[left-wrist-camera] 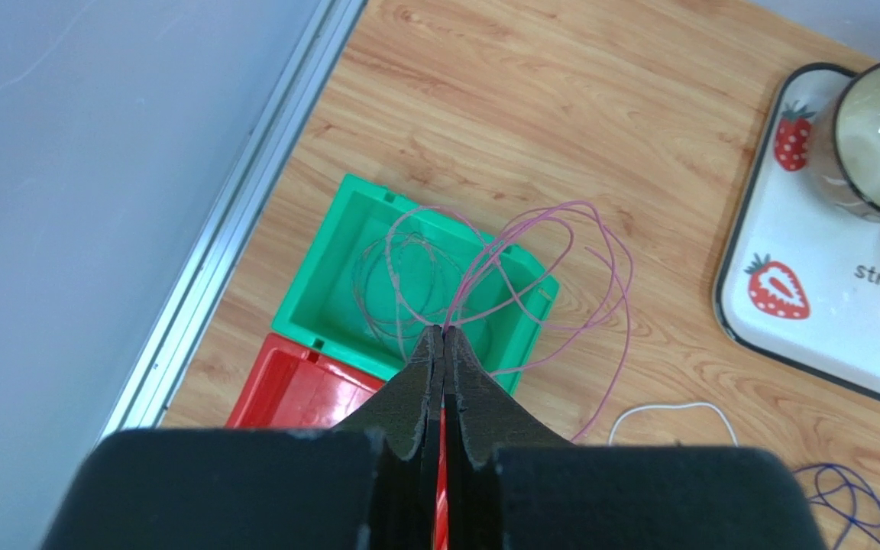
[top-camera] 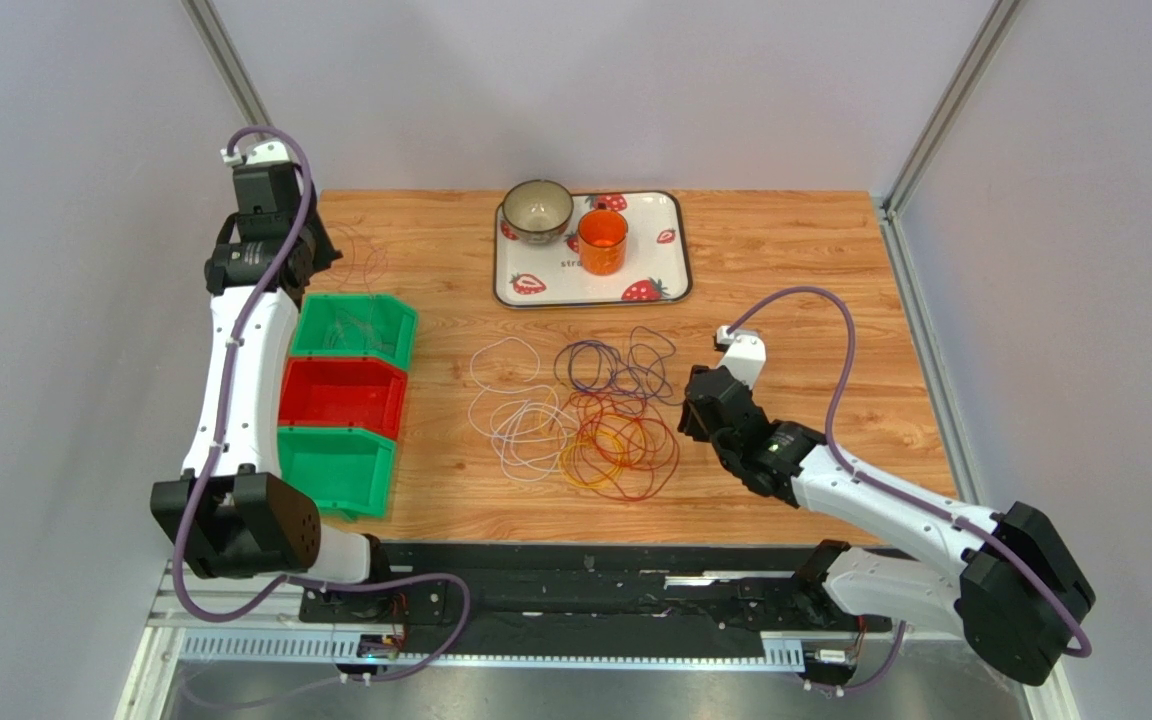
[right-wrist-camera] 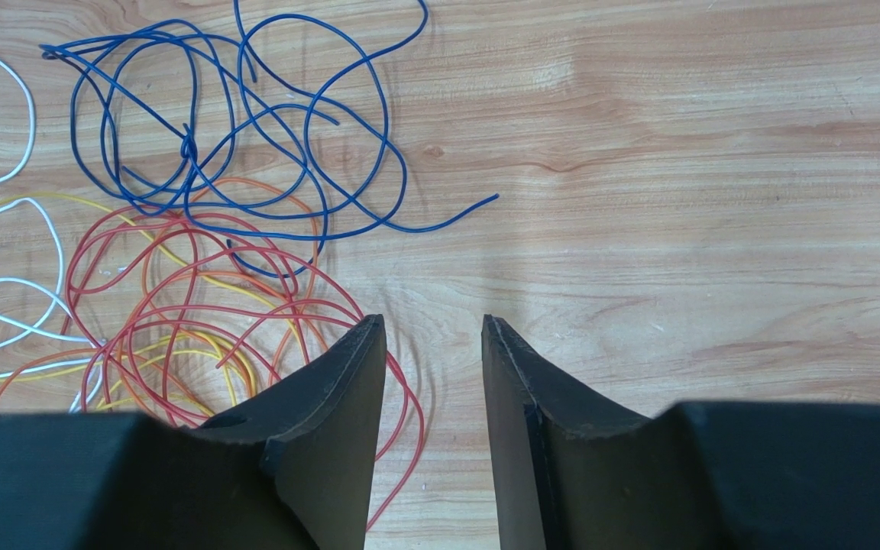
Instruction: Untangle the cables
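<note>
Left gripper (left-wrist-camera: 445, 332) is clamped on a thin pink cable (left-wrist-camera: 628, 275), whose loops spread over the green bin (left-wrist-camera: 318, 275), close to the aluminium rail (left-wrist-camera: 238, 229) at the edge. On the strawberry tray (left-wrist-camera: 755, 229) only the letters "stra" can be read. Right gripper (right-wrist-camera: 432, 324) hangs with jaws apart at the right edge of the tangled cables (top-camera: 597, 420), with red loops running beside its left finger. Bare table (right-wrist-camera: 697, 172) lies open to its right.
</note>
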### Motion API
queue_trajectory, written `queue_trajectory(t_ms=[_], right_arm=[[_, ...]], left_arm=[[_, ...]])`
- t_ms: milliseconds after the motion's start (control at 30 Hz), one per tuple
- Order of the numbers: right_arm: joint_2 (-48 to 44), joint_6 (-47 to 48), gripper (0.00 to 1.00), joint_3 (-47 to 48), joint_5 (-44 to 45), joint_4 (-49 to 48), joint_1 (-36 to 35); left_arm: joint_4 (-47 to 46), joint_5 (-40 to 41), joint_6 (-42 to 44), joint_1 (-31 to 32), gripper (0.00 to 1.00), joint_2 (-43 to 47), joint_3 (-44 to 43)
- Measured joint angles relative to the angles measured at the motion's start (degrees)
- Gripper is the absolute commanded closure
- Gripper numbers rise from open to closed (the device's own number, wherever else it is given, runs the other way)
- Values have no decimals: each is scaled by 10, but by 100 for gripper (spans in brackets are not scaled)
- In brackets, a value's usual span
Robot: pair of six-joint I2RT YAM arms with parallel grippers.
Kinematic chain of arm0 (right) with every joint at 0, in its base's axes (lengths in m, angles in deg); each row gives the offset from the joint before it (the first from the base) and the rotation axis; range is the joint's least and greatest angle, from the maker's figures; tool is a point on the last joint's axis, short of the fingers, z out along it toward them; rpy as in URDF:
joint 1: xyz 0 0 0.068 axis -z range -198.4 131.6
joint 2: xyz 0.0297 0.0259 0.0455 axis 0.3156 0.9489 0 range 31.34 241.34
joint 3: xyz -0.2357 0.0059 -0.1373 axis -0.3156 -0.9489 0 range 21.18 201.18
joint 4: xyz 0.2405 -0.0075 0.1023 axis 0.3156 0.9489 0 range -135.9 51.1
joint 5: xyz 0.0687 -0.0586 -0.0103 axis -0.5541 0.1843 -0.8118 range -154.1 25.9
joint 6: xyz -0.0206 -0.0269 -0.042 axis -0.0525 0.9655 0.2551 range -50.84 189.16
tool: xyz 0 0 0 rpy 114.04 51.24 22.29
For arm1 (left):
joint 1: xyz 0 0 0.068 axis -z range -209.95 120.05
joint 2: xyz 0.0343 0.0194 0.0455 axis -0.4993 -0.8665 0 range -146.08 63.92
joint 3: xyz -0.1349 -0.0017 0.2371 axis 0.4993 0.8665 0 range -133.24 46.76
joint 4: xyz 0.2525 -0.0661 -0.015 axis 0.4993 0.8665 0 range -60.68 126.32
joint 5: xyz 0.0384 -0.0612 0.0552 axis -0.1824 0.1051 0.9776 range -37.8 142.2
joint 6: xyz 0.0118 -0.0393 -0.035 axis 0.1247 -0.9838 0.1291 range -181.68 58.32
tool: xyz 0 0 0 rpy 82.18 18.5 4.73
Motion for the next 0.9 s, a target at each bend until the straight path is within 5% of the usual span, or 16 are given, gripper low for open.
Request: queue_trajectory(t_ms=[900], right_arm=[[24, 32, 59, 9, -45, -20, 0]], left_arm=[[-38, 22, -4, -56, 100, 7, 113]])
